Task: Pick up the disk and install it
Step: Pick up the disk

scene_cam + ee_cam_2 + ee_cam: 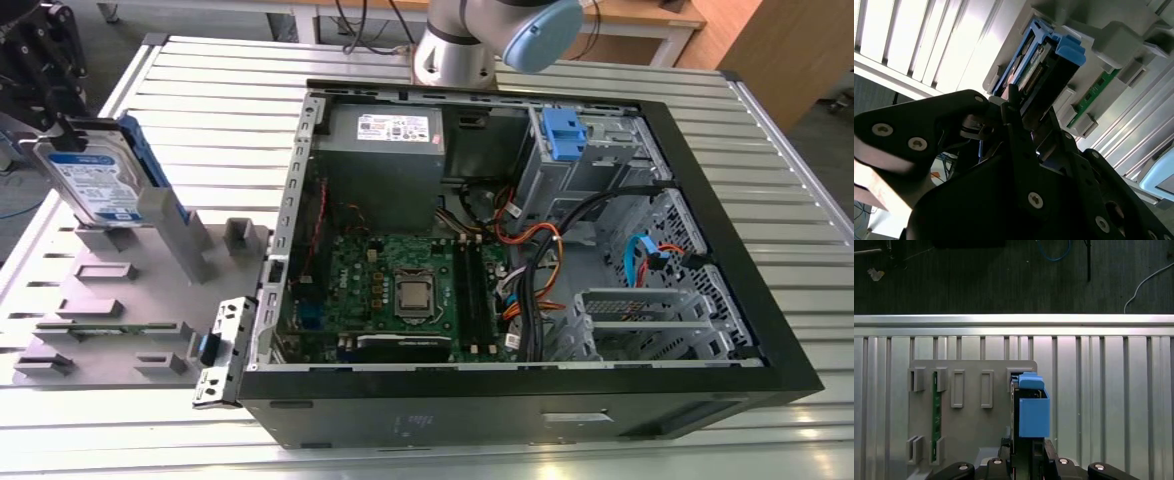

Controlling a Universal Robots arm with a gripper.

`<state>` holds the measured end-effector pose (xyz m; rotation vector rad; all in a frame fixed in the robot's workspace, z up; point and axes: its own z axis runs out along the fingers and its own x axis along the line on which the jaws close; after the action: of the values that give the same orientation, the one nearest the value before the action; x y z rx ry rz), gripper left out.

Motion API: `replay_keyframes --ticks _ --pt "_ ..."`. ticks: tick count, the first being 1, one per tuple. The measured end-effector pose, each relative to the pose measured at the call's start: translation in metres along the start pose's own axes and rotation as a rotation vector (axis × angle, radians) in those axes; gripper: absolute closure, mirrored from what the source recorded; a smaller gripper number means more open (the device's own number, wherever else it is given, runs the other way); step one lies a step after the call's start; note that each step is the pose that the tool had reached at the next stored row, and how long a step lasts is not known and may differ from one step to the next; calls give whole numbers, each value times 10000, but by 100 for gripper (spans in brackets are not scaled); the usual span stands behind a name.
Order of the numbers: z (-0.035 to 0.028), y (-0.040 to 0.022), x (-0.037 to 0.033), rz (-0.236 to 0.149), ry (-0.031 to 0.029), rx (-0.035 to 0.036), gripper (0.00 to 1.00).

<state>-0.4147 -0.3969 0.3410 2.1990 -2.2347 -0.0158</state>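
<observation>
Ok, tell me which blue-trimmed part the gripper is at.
The disk standing on edge in the grey fixture, at the exterior view's left, with the gripper at it; the blue tab sits apart, inside the computer case.

The table (200, 80) is made of light metal, with long ribs that run from the exterior view's left to its right. Two things lie directly on it. A flat grey holder plate (120, 300) with small upright brackets lies at the exterior view's left. Just beside it, to the right, an open black computer case (534, 410) lies on its side.
</observation>
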Motion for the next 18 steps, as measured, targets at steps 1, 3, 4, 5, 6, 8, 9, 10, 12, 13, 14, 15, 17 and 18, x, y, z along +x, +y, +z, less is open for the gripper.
replay_keyframes --ticks 1,3,4,5,6,8,9,10,12,13,14,15,17,18 --pt "0 0 0 0 -1 0 65" --pt "-1 0 0 0 0 0 65" --pt "-3 0 0 0 1 -2 65" --pt "-3 0 0 0 1 -2 65" --pt "-3 0 0 0 0 -1 65" --pt "-15 0 0 0 1 -2 65" --pt "-15 0 0 0 1 -2 65" --pt "-16 0 0 0 1 -1 65" --pt "-20 0 0 0 2 -3 65" --pt "-23 0 0 0 2 -3 65" --pt "-27 0 0 0 1 -3 65" --pt "-32 0 0 0 1 -3 65" --pt "-45 0 0 0 1 -2 65" --pt "-52 1 0 0 1 -2 65"
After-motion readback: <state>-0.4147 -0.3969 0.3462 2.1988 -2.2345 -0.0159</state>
